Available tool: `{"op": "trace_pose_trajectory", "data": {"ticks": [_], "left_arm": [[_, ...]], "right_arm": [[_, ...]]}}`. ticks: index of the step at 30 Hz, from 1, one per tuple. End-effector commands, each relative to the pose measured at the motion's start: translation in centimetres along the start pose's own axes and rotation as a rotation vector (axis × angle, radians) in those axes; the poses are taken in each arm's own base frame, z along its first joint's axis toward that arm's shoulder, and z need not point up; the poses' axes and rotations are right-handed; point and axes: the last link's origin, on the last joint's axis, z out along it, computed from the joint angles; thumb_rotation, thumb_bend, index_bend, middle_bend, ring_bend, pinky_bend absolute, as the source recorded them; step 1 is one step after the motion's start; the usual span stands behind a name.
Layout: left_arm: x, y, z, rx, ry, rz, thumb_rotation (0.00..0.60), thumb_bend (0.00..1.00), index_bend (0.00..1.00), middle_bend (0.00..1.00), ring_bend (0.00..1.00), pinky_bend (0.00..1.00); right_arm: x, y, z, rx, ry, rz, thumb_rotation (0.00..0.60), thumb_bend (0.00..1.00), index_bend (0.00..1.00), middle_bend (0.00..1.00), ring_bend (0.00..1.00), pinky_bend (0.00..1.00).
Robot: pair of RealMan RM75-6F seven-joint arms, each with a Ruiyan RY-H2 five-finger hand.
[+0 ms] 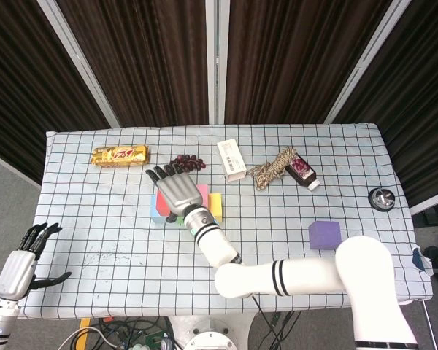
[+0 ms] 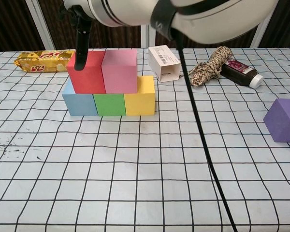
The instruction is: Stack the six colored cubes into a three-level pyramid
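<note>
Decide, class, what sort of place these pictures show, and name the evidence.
Probably a robot test lab, not a home: a table under a grid-printed cloth, dark curtains closing off the back, and cables trailing on the floor below the table's front edge.

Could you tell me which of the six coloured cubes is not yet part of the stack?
The purple foam cube: it sits alone on the checked tablecloth, far right of the other five, which form two stacked rows.

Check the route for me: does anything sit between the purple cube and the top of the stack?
Nothing on the table does, but the right robot hand is in the way. The purple cube sits alone to the right, with bare cloth between it and the stack. The right robot hand hovers over the red cube and pink cube.
</note>
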Motion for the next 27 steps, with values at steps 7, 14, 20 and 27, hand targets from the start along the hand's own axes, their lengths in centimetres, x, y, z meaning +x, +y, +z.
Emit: {"op": "trace_pose_trajectory", "data": {"ticks": [7, 14, 20, 27], "left_arm": [[0.5, -0.2, 0.2, 0.016, 0.02, 0.003, 0.6, 0.0, 0.05, 0.15, 0.05, 0.02], [0.2, 0.3, 0.6, 0.004, 0.011, 0.005, 0.6, 0.0, 0.05, 0.15, 0.05, 0.02], [0.0, 0.5, 0.7, 0.0, 0.002, 0.007, 0.6, 0.0, 0.05, 0.15, 0.05, 0.02], [-0.5, 1.0, 0.9, -0.01, -0.02, 0.011, 0.6, 0.0, 0.05, 0.15, 0.05, 0.02]], "right_arm": [[5.0, 8.0, -8.1, -0.094, 0.171, -0.109, 0.6, 0.04, 0.0, 0.09, 0.0, 0.0], [3.6, 14.9, -13.6, -0.249, 0.145, -0.235, 0.6, 0.04, 0.0, 0.1, 0.0, 0.0], [-0.3, 20.6, -18.1, -0.373, 0.05, -0.216, 0.6, 0.04, 0.0, 0.11, 0.0, 0.0], [-3.4, 25.4, -21.6, -0.455, -0.053, -0.255, 0.6, 0.04, 0.0, 0.12, 0.0, 0.0]]}}
